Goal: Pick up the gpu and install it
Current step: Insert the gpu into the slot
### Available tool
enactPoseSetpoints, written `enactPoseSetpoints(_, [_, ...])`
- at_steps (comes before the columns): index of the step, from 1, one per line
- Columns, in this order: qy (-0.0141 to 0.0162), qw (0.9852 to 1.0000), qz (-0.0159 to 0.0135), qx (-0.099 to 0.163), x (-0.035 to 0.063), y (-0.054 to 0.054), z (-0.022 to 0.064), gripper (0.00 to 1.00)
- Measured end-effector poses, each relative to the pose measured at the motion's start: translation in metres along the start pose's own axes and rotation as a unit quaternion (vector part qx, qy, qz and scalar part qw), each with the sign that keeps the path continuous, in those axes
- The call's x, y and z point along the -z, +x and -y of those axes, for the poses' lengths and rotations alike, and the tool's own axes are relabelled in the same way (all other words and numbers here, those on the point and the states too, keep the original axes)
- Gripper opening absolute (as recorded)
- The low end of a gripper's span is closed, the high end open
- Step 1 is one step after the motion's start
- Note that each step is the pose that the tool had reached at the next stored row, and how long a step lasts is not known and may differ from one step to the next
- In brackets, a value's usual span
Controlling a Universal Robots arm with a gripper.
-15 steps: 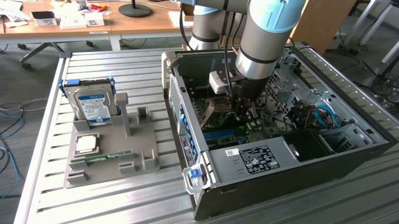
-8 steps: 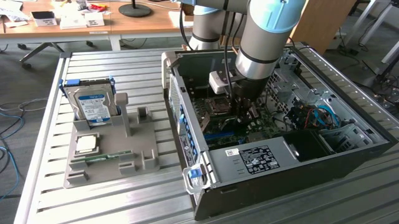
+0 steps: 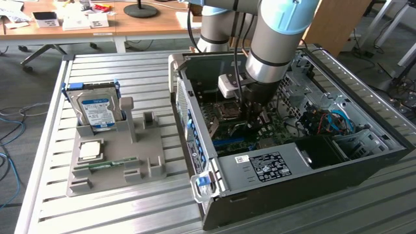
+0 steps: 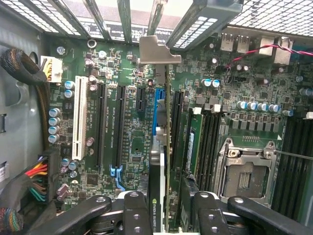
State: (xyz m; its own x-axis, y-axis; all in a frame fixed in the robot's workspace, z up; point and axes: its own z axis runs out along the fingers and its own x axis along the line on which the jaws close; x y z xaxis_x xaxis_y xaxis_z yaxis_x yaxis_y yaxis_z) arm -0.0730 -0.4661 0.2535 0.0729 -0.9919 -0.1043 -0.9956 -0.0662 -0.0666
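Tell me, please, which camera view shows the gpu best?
The wrist view: the gpu is seen edge-on, upright on the motherboard. In the exterior view the arm hides it.

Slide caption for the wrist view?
Gpu stands edge-on at a motherboard slot, open tool astride it.

This is a robotics lab or hardware workshop. A robot arm [image 3: 273, 44] reaches down from twelve o'clock over a slatted metal table [image 3: 130, 214]. An open computer case [image 3: 312, 170] lies at four o'clock, its motherboard [image 4: 122, 147] bare, with the gpu [image 4: 156, 210] edge-on among its slots. A grey fixture [image 3: 117, 165] at nine o'clock holds a hard drive [image 3: 96, 109] and other parts. Wooden desks [image 3: 149, 24] run along eleven o'clock, and loose cables [image 3: 9, 126] trail on the floor.
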Motion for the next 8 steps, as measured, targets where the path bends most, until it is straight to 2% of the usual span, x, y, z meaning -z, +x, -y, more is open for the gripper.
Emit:
enactPoseSetpoints(2, [-0.0070,1.0000,-0.0005,-0.001,0.0001,0.0002,0.0022,0.40])
enactPoseSetpoints(3, [-0.0123,0.9999,-0.0016,-0.001,0.0000,0.0003,0.0030,0.40])
enactPoseSetpoints(4, [-0.0177,0.9998,-0.0032,-0.002,0.0000,0.0003,0.0037,0.40])
enactPoseSetpoints(6, [-0.0316,0.9995,-0.0068,-0.003,-0.0001,0.0005,0.0054,0.40])
enactPoseSetpoints(7, [-0.0345,0.9994,-0.0066,-0.003,-0.0003,0.0006,0.0062,0.40])
enactPoseSetpoints(8, [-0.0349,0.9994,-0.0067,-0.003,-0.0003,0.0006,0.0064,0.40])
